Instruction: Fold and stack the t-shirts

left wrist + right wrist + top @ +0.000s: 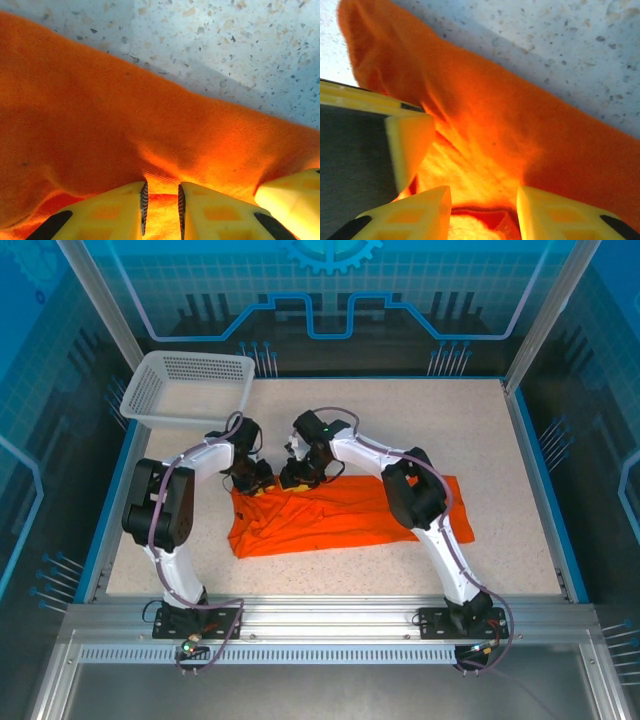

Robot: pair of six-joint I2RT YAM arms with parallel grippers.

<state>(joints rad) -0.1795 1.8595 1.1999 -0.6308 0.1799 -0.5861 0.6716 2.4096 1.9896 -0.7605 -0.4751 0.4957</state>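
An orange t-shirt (340, 522) lies on the speckled worktop (420, 420). The left tool (161, 210) pinches its far edge, nearly closed. The right tool (484, 210) stands part open, fabric bunched between.

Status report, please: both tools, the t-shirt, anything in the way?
Left tool shut on t-shirt, far edge. Right tool fingers apart, cloth between, grip unclear. Basket far left, apart from cloth.

speckled table (480, 430) | orange t-shirt (330, 520) near centre | white basket (185, 418) far-left corner
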